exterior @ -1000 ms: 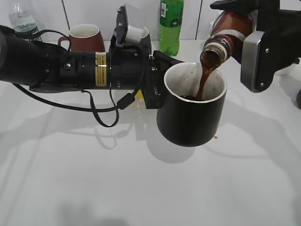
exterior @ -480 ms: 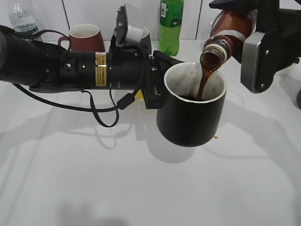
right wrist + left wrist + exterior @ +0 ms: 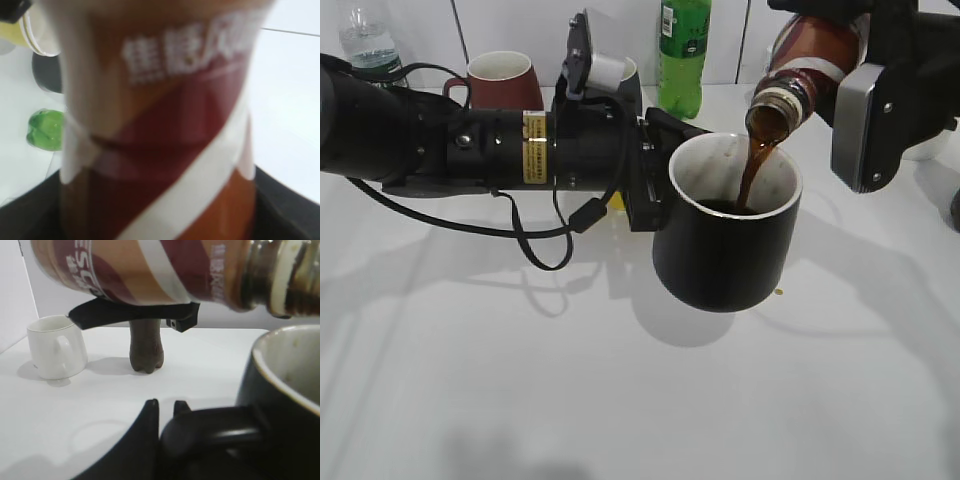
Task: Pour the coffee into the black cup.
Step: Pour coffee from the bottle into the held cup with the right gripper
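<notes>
Right gripper (image 3: 840, 70) jaws pinch the coffee bottle (image 3: 805, 60) mid-label; thin plastic, likely squashy. Left gripper (image 3: 655, 185) jaws clamp black cup (image 3: 725, 235) handle, getting heavier.

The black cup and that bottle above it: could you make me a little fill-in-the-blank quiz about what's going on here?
1. A brown stream runs from the tilted coffee bottle into the ____ cup.
2. The left gripper holds that cup by its ____.
3. The inside of that cup is ____.
4. Behind the left arm stands a maroon mug, and behind the cup stands a tall ____ bottle.

Missing words: black; handle; white; green
</notes>
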Controlling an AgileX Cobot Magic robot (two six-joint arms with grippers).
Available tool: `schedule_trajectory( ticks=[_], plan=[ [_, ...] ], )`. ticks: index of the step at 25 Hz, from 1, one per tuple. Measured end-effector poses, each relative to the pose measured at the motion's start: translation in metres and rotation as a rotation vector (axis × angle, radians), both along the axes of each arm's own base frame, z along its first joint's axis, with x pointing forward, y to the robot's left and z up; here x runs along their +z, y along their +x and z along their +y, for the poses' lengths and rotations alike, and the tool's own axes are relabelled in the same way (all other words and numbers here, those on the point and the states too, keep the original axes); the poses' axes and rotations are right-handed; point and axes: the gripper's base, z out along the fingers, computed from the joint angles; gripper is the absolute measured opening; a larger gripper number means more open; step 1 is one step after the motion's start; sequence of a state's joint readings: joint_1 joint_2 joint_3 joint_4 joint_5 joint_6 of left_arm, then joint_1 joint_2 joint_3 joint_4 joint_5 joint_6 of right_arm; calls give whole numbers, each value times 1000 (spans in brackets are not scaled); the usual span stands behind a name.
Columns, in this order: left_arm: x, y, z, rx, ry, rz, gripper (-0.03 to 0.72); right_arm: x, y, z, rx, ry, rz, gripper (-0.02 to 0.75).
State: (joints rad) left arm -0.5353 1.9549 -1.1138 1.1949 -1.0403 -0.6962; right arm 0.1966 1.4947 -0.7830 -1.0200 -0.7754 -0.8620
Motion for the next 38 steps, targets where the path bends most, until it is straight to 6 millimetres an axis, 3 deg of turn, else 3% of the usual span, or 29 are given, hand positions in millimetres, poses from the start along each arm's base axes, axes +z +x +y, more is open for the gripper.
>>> schedule_trajectory(
  ticks=[38],
  plan=[
    [0, 0, 0, -3, 3, -5, 54, 5, -1, 1, 20, -2, -89, 528]
  ],
)
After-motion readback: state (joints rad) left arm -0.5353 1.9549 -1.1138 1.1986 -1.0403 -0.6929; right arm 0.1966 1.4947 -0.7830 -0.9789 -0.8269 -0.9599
